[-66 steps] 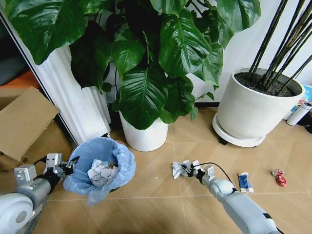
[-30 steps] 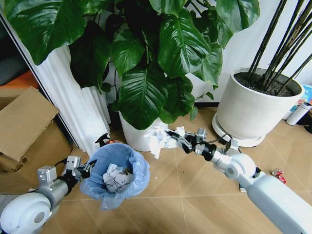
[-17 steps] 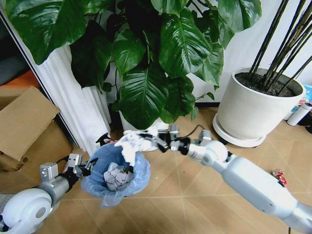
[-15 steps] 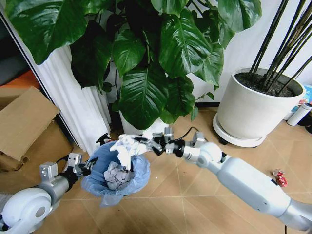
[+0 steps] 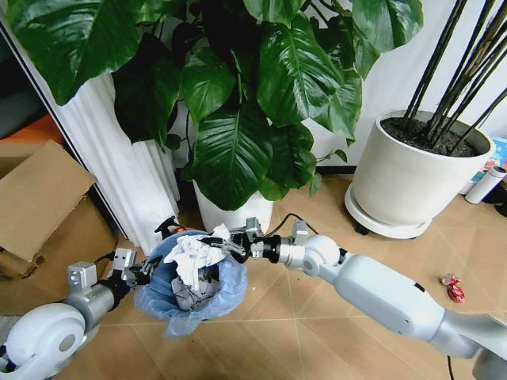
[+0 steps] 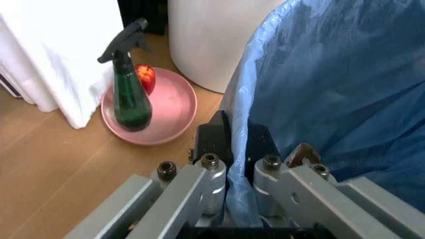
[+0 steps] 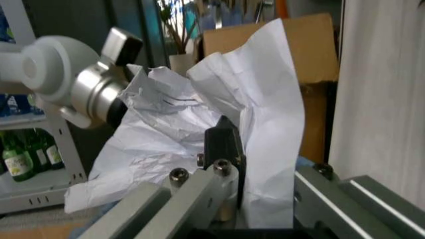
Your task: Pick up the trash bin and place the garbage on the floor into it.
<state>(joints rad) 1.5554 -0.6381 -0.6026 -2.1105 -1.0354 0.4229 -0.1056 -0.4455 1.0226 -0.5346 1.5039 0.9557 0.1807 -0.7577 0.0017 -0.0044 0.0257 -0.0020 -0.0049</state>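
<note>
The trash bin (image 5: 170, 294), dark and lined with a light-blue bag (image 6: 332, 89), hangs just above the floor (image 5: 301, 332). My left gripper (image 5: 142, 271) (image 6: 238, 149) is shut on its rim and bag. My right gripper (image 5: 220, 245) (image 7: 247, 149) is shut on a crumpled white paper wad (image 5: 190, 253) (image 7: 199, 124) and holds it right over the bin's mouth. Another crumpled paper wad (image 5: 184, 296) lies inside the bin. A red wrapper (image 5: 454, 290) lies on the floor at the far right.
A white pot (image 5: 234, 222) with a big leafy plant stands just behind the bin. A larger white pot (image 5: 404, 182) is at the right. A green spray bottle (image 6: 129, 102) stands on a pink dish (image 6: 166, 119) by the white curtain (image 5: 131, 174). Cardboard (image 5: 40, 198) lies at the left.
My right gripper has carried the white paper wad from the floor up and leftward to above the bin. The left gripper has shifted the bin slightly to the right.
</note>
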